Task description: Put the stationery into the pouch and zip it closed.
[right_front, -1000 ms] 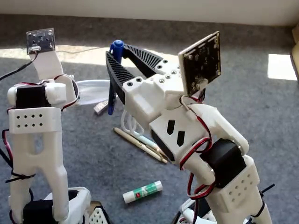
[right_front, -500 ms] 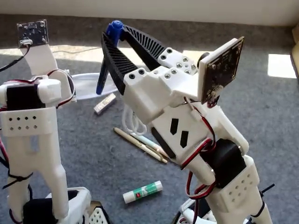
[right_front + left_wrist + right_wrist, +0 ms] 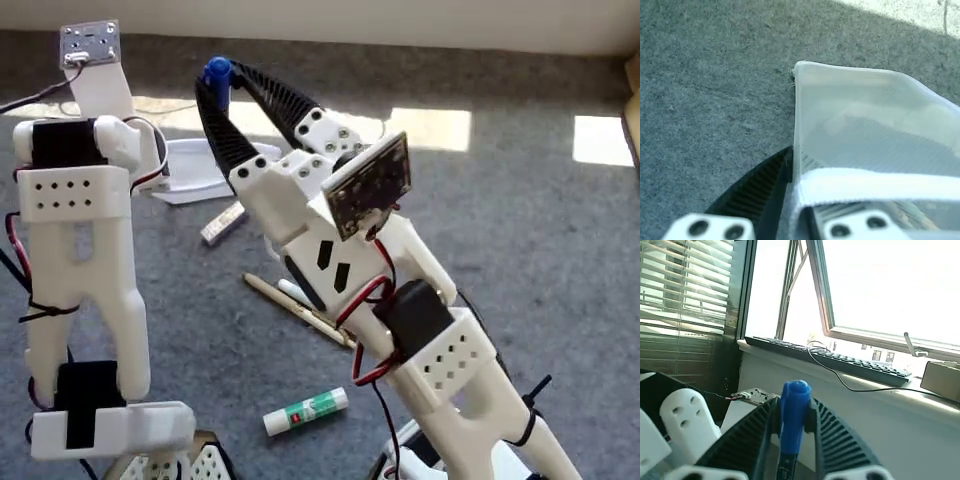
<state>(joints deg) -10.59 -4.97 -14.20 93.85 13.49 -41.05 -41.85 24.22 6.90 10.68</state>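
1. Pouch point(image 3: 198, 172) lay at upper left in the high view. Above it in frame, the right gripper point(image 3: 218, 82) was clamped on the blue pen point(image 3: 214, 72). Judgement: lower the pen tip-first over the mouth.
2. Left wrist view, lower centre: the left gripper point(image 3: 796, 185) pinched the pouch point(image 3: 865, 125) rim. It should hold firm.
3. Right wrist view, centre: the pen point(image 3: 793, 410) sat gripped between the fingers. Release only once it is inside.

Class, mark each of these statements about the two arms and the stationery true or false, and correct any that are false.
1. The right tool grips a pen. True.
2. The glue stick is inside the pouch. False: it lies on the carpet, apart from the pouch.
3. The left tool has the pouch's edge between its fingers. True.
4. The right tool rests on the carpet. False: it is raised above the carpet, with the pen's blue cap at its tip.
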